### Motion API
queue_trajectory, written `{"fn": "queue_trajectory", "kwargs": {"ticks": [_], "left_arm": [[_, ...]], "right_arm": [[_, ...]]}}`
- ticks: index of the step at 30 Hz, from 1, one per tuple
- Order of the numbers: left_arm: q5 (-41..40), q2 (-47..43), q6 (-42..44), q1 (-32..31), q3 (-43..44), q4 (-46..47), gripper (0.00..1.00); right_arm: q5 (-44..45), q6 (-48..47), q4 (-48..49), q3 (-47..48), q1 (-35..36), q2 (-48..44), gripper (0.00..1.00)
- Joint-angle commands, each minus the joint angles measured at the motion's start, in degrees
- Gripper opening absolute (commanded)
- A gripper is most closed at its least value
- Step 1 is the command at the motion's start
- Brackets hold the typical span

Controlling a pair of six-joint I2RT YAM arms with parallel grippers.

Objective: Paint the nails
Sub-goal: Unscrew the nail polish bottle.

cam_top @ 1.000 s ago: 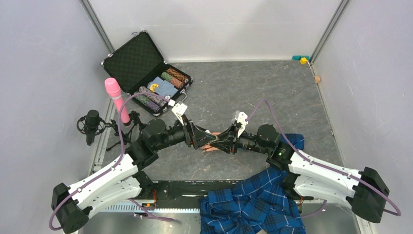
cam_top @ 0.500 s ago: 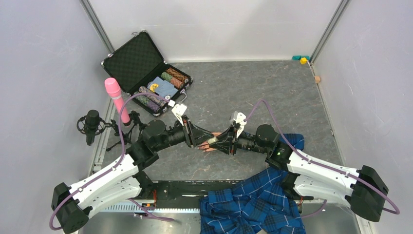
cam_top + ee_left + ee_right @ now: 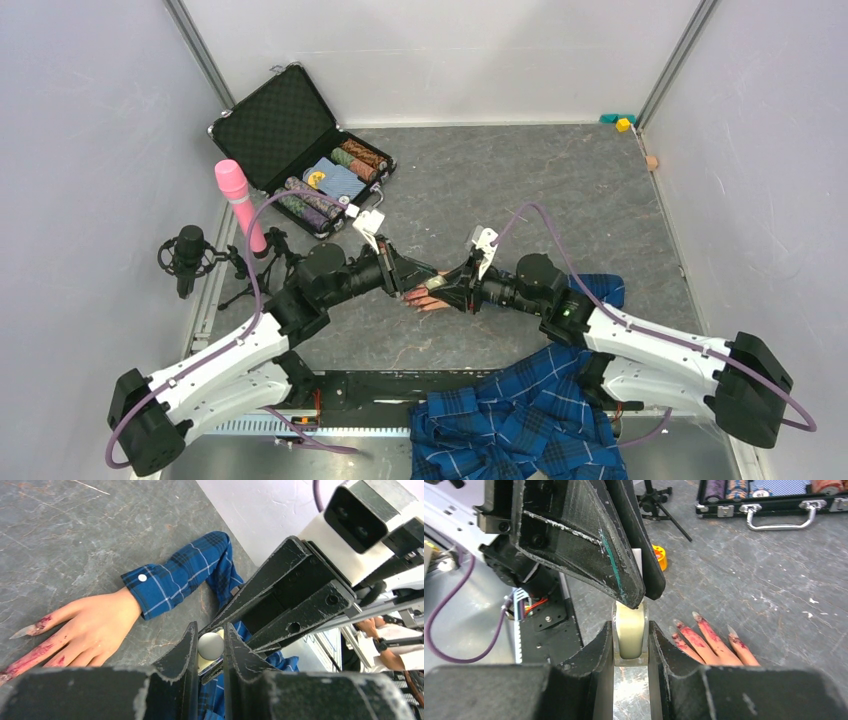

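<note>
Top camera looks down; 2 close wrist cameras share the mannequin hand (image 3: 100, 622).

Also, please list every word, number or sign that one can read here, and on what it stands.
None can be read.
Blue pack in the open case: a yellow emblem, too small to read.
Bottle and its white cap: no label shows.

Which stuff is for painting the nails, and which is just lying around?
For the job:
- nails
- fake hand
- bottle, gripped by the right hand
- cap, gripped by the left hand

Just lying about:
- case
- pink mic
- black mic
- little blocks
</note>
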Motion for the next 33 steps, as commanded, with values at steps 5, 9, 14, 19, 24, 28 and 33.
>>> {"fn": "queue_trajectory", "kwargs": {"ticks": [5,9,14,19,24,28,33], "left_arm": [[-5.83,3.5,-6.61,-0.12,-0.49,-0.44,0.02],[-8.26,6.06,-10.19,-0.12,-1.52,-0.03,0.02],[-10.44,8.78,-16.34,-0.13,-3.91,2.54,0.02],[-10.72,11.13,-20.59,-0.12,-6.24,6.39,0.02],[-11.42,11.4,-21.65,-0.12,-6.93,6.83,0.02],[-10.73,11.03,-21.18,-0.13,-6.84,7.21,0.02],[-8.87,8.75,-17.48,-0.12,-5.43,7.51,0.38]], "right_arm": [[22.57,-5.23,-5.57,5.02,1.83,4.33,0.0],[33.43,-7.2,-8.35,7.48,5.07,7.92,0.0],[48.15,-5.24,-9.88,10.99,8.51,12.62,0.0],[54.74,-6.33,-9.12,14.75,11.3,17.91,0.0],[61.3,-6.64,-10.51,18.29,13.73,22.14,0.0],[62.79,-6.3,-11.33,19.16,14.2,23.41,0.0],[62.83,-6.71,-10.68,17.55,14.22,21.13,0.0]]}}
